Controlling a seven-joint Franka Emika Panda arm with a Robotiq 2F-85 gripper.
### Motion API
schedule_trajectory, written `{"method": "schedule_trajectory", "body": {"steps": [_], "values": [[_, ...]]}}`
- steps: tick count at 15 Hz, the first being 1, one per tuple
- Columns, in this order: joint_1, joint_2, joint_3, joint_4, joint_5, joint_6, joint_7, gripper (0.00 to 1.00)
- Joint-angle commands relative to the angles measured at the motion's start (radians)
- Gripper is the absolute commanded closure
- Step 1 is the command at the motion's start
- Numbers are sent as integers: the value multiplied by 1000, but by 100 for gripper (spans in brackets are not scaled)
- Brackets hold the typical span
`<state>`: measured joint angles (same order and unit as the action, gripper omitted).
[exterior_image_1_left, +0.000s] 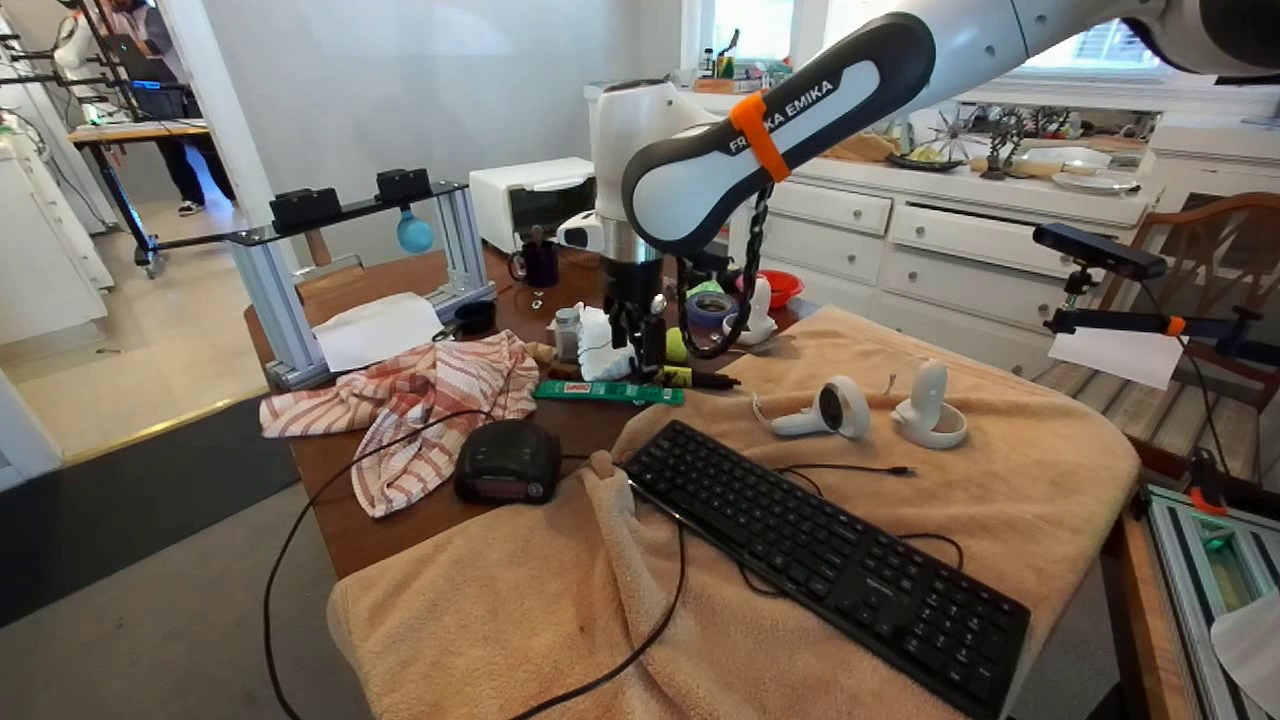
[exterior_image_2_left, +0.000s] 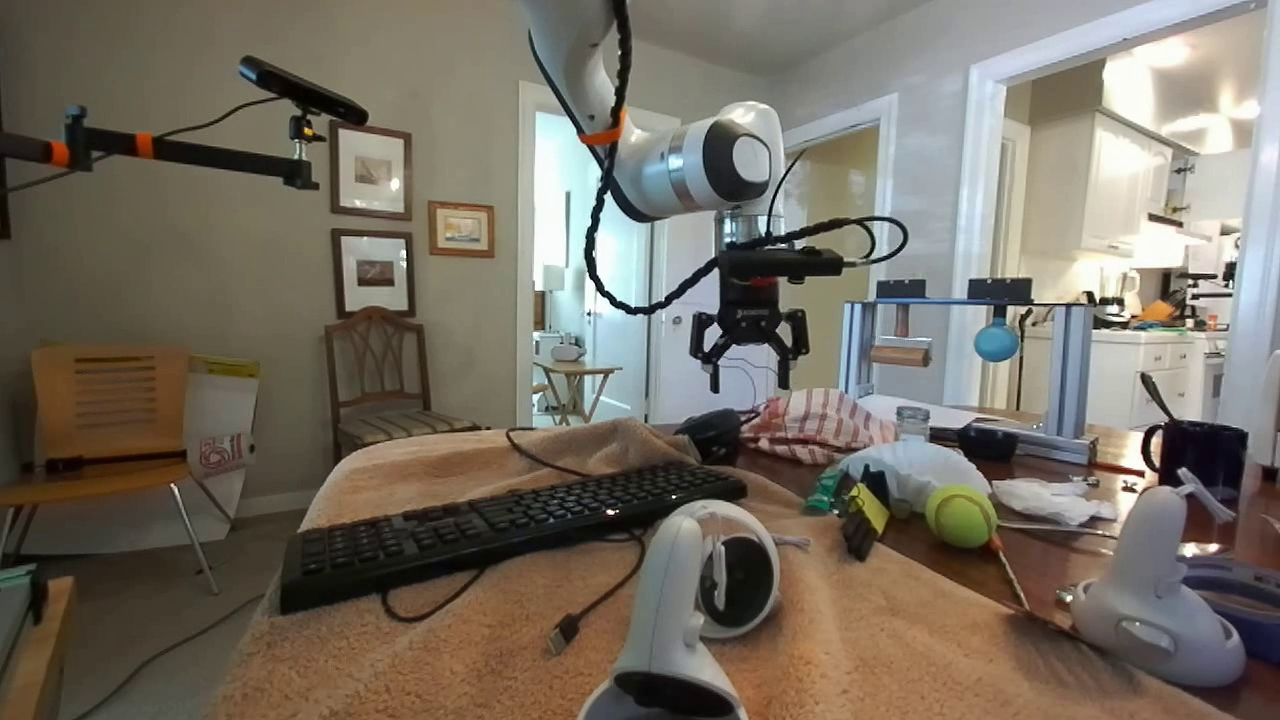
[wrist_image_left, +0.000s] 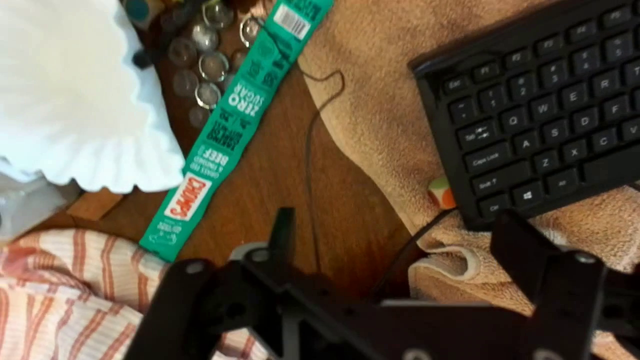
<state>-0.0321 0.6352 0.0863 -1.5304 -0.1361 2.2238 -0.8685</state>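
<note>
Green snack stick (wrist_image_left: 227, 127) lay flat on the table (wrist_image_left: 280, 185), running diagonally in the wrist view, up and left of the gripper (exterior_image_2_left: 749, 382) and outside its gap. Fingers (wrist_image_left: 283, 230) stood wide apart, tips down, above the table; bare wood, a thin cord (wrist_image_left: 308, 170) and the edge of the towel (exterior_image_1_left: 1040, 480) showed between them there. Corner of the keyboard (exterior_image_1_left: 830, 560) showed right beside one fingertip in that view; couldn't tell the height gap.

Stick: long, narrow, slick-looking wrapper, red lettering on a white patch near one end. White fluted paper (wrist_image_left: 75, 90), scalloped rim, overlapped its side in the wrist view. Clear glassy rounds (wrist_image_left: 212, 66) clustered along that same side. Striped cloth (exterior_image_1_left: 440, 390), rumpled, reddish lines on off-white, met its labelled end.

Table was dark brown wood with some sheen. Tan towel, fuzzy and creased, covered a big part of it. Keyboard, black plastic, lay at an angle on the towel, black USB lead (exterior_image_2_left: 564, 630) beside it. White controllers (exterior_image_1_left: 931, 385), smooth with ring shapes, lay near it. Black boxy clock (exterior_image_1_left: 508, 460) sat between cloth and towel. Farther along: fuzzy yellow-green ball (exterior_image_2_left: 961, 516), dark mug (exterior_image_2_left: 1195, 460), silver metal frame (exterior_image_1_left: 465, 245) standing upright on the table.

Room had plain grey wall (exterior_image_2_left: 460, 350), framed pictures (exterior_image_2_left: 371, 170), wooden chair (exterior_image_2_left: 395, 429) with striped seat, white drawers (exterior_image_1_left: 980, 240), white door trim (exterior_image_2_left: 983, 200) and bright windows (exterior_image_1_left: 760, 25).
</note>
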Motion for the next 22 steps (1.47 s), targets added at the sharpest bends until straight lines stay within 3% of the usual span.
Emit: {"method": "schedule_trajectory", "body": {"steps": [1, 6, 9, 18, 22], "values": [[32, -62, -59, -73, -43, -68, 180, 0], [23, -83, -79, -80, -57, -264, 360, 0], [9, -28, -71, -54, -99, -287, 326, 0], [-127, 41, 9, -199, -68, 358, -55, 0], [-202, 62, 113, -236, -30, 519, -256, 0]]}}
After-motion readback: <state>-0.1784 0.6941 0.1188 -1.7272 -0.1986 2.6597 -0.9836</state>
